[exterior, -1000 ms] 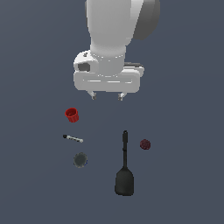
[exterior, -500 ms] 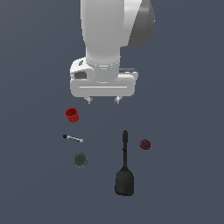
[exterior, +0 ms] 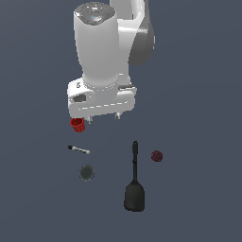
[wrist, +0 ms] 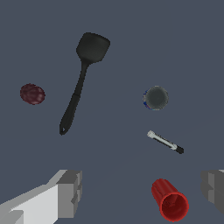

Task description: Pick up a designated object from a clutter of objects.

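The designated object is the red cup. A short white-grey stick with a black tip [exterior: 79, 149] lies flat on the floor; the wrist view shows the stick [wrist: 165, 142] too. My gripper [exterior: 103, 116] hangs open above the floor, behind the stick and off to the exterior view's right of the red cup [exterior: 77, 125]. Nothing is between the fingers [wrist: 69, 194]. In the wrist view the red cup [wrist: 170, 200] lies between the two fingertips, nearer one of them, well below them. The rest of the clutter is a black spatula [exterior: 134, 179], a dark red ball [exterior: 157, 156] and a dark grey disc [exterior: 87, 172].
The spatula [wrist: 81, 78], ball [wrist: 32, 94] and disc [wrist: 156, 97] also show in the wrist view, spread apart on the plain dark grey floor. The arm's white body fills the upper middle of the exterior view.
The arm has drifted toward the exterior view's left, bringing the open fingers closer to the red cup. The objects on the floor have not moved.
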`<state>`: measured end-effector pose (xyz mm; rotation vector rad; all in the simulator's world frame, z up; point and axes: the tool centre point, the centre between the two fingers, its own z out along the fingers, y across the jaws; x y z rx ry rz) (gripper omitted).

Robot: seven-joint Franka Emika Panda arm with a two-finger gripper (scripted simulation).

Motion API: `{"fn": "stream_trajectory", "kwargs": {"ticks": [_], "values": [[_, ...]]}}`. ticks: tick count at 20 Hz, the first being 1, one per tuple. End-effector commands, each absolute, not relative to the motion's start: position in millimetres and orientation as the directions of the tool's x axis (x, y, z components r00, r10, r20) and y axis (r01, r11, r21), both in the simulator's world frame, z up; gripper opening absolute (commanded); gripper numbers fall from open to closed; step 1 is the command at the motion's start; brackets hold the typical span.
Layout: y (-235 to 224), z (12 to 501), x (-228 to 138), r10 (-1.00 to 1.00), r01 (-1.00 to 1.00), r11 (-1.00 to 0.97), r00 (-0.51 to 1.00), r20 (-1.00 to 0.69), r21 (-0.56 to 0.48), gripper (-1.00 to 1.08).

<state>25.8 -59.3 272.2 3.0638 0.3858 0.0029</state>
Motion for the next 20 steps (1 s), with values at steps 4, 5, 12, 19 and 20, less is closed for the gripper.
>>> {"fn": "stream_trajectory", "kwargs": {"ticks": [4, 5, 12, 19, 20], "values": [[-77.9, 250.6, 31.4, 0.358, 0.358, -0.932, 0.934, -0.014, 0.052, 1.0], [-81.3, 246.7, 32.2, 0.377, 0.377, -0.925, 0.926, -0.016, 0.051, 1.0], [-104.9, 218.6, 36.7, 0.507, 0.508, -0.86, 0.861, -0.026, 0.045, 1.0], [-128.4, 190.1, 38.6, 0.627, 0.628, -0.778, 0.779, -0.031, 0.035, 1.0], [-131.7, 186.0, 38.7, 0.643, 0.644, -0.765, 0.765, -0.032, 0.033, 1.0]]}}
